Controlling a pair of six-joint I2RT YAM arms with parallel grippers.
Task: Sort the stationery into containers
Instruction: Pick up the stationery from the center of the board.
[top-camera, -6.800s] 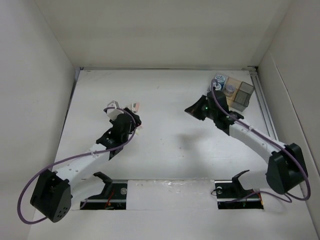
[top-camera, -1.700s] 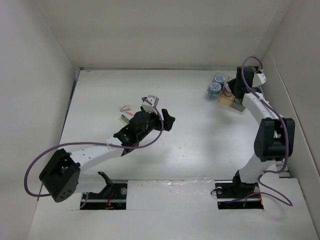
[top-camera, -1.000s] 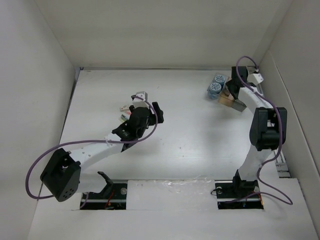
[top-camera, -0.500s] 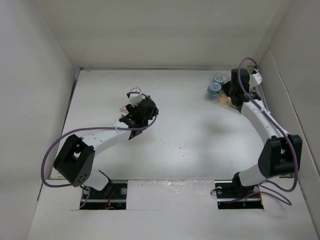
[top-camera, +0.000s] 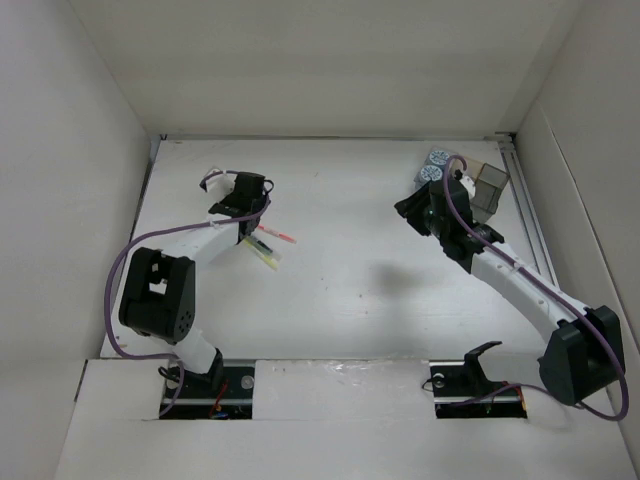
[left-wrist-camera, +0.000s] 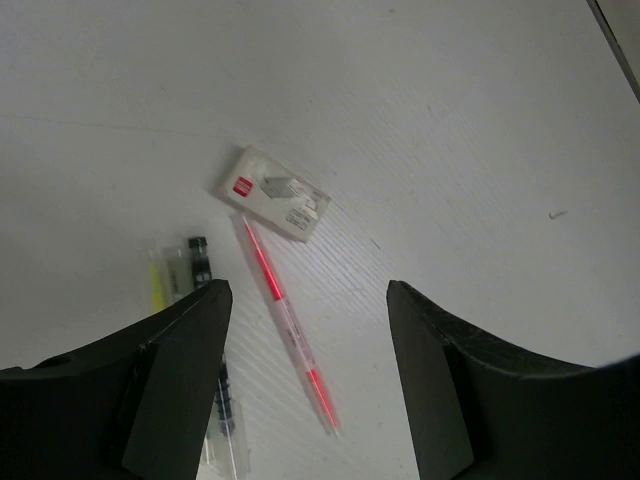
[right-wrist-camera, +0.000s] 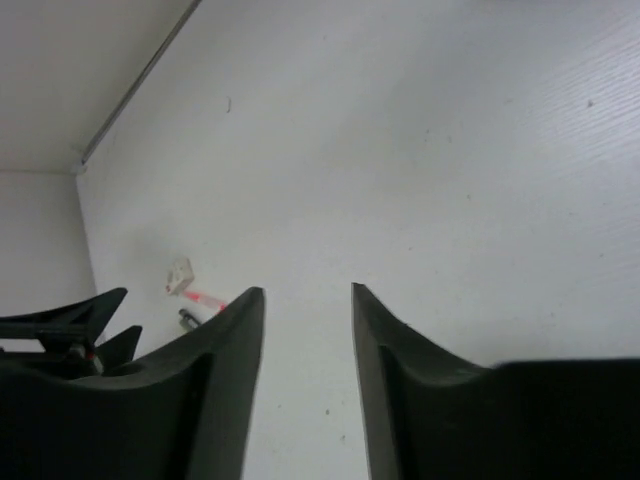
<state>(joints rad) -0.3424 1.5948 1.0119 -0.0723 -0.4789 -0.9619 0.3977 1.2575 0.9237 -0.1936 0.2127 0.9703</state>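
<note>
The pink-red pen (left-wrist-camera: 285, 320) lies on the white table between the fingers of my left gripper (left-wrist-camera: 308, 290), which hovers above it, open and holding nothing. A yellow-green pen (left-wrist-camera: 155, 280) lies beside the left finger. From the top view both pens (top-camera: 275, 236) lie just right of the left gripper (top-camera: 250, 212). Two blue dotted rolls (top-camera: 434, 165) sit at the containers (top-camera: 488, 185) in the back right corner. My right gripper (top-camera: 408, 210) hangs in front of them, left of the bins. Its jaws (right-wrist-camera: 306, 292) are open and empty, facing across the table.
A small clear packet with a red label (left-wrist-camera: 272, 193) lies beyond the pink-red pen, and a black-clipped clear item (left-wrist-camera: 200, 265) lies next to the yellow-green pen. White walls enclose the table on three sides, with a metal rail (top-camera: 530, 220) along the right edge.
My left arm has swung back to the left and now hovers over the pens. My right arm has pulled away from the bins, coming down and left toward the table's middle.
</note>
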